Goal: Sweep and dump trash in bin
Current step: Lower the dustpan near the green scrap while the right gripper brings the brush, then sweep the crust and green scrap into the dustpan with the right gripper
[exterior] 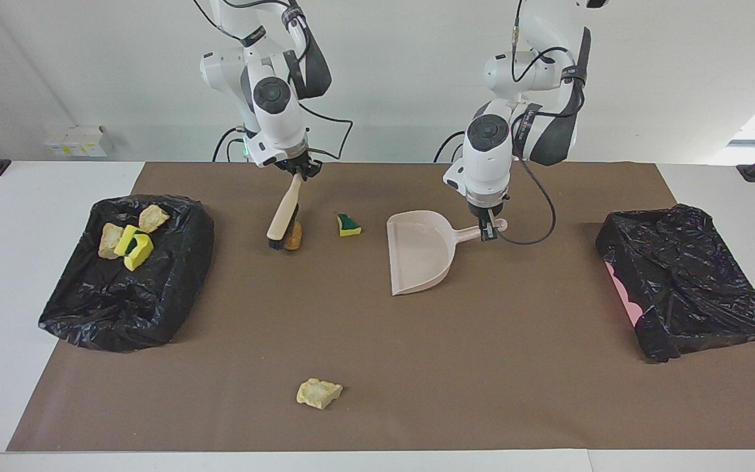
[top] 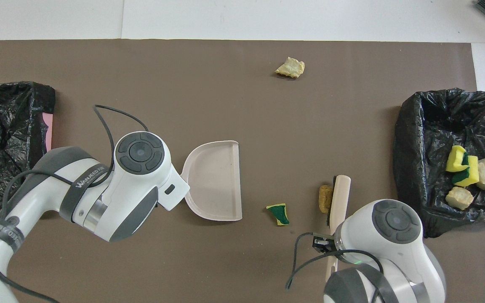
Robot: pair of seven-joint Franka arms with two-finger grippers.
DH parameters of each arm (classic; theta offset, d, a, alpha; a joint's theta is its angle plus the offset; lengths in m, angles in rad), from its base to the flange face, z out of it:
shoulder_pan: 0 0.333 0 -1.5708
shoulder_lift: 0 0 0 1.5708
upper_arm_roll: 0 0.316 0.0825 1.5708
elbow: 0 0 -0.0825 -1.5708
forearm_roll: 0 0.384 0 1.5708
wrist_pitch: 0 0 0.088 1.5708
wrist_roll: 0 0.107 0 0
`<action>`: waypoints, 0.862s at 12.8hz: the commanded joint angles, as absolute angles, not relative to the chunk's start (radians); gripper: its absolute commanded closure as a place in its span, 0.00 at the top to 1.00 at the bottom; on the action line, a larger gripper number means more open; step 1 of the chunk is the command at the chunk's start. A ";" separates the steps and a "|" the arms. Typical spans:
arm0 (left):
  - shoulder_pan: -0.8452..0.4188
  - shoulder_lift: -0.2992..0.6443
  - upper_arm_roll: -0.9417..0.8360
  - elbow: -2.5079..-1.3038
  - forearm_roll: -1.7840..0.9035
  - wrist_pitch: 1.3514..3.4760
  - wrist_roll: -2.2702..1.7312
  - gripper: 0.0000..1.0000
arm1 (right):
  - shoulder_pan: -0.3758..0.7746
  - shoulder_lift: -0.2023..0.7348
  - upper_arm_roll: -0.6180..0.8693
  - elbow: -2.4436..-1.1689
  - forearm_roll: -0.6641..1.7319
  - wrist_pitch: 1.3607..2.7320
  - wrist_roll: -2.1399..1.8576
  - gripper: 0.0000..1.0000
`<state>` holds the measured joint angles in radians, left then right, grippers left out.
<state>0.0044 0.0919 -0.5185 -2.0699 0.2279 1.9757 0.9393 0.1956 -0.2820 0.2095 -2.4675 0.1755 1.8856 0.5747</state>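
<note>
Facing view: right gripper (exterior: 300, 172) clamped on the handle of the brush (exterior: 284, 219), which slants down to the mat with its bristles touching the brown nugget (exterior: 294, 236); left gripper (exterior: 490, 229) closed on the handle of the dustpan (exterior: 420, 252), pan flat on the brown mat (exterior: 482, 367), its open mouth turned toward the right arm's end of the table; green-backed sponge piece (exterior: 348, 225) lies between nugget and pan, apart from both; beige chunk (exterior: 318, 393) sits alone, much farther from the robots; bin with black liner (exterior: 89, 301) at the right arm's end holds several yellow and beige scraps (exterior: 130, 240); second black-lined bin (exterior: 685, 288) at the left arm's end, nothing visible in it

Overhead view: brush (top: 339, 195) lies alongside the nugget (top: 324, 198), on its bin side; sponge piece (top: 278, 213) just short of the pan's lip; dustpan (top: 215, 179) open toward them; beige chunk (top: 290, 67) well away; both grippers hidden under their wrists here

Judgement: sweeping step in hand, nugget first; next move calls for a push along the mat toward the pan mouth, gathering the sponge piece on the way, pan held firm against the mat; the beige chunk remains for a later pass
</note>
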 commanded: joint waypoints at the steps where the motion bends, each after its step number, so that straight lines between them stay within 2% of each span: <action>1: 0.002 0.023 -0.508 -2.152 0.216 2.006 0.908 0.00 | 0.177 -0.232 0.206 -2.375 0.181 1.774 0.595 0.00; 5: -0.002 -0.012 -0.508 -2.201 0.216 2.019 0.829 0.00 | 0.114 -0.302 0.204 -2.468 0.127 1.761 0.559 0.00; 6: -0.002 -0.012 -0.508 -2.200 0.216 2.020 0.827 0.06 | 0.106 -0.320 0.204 -2.497 0.127 1.776 0.511 0.00; 7: -0.002 -0.011 -0.508 -2.200 0.216 2.023 0.827 0.16 | 0.097 -0.324 0.209 -2.509 0.127 1.787 0.497 0.00; 8: -0.002 -0.012 -0.508 -2.200 0.216 2.023 0.828 0.21 | 0.109 -0.324 0.210 -2.541 0.127 1.834 0.499 0.00; 11: -0.002 -0.011 -0.509 -2.201 0.216 2.034 0.827 0.22 | 0.184 -0.308 0.212 -2.560 0.147 1.913 0.500 0.00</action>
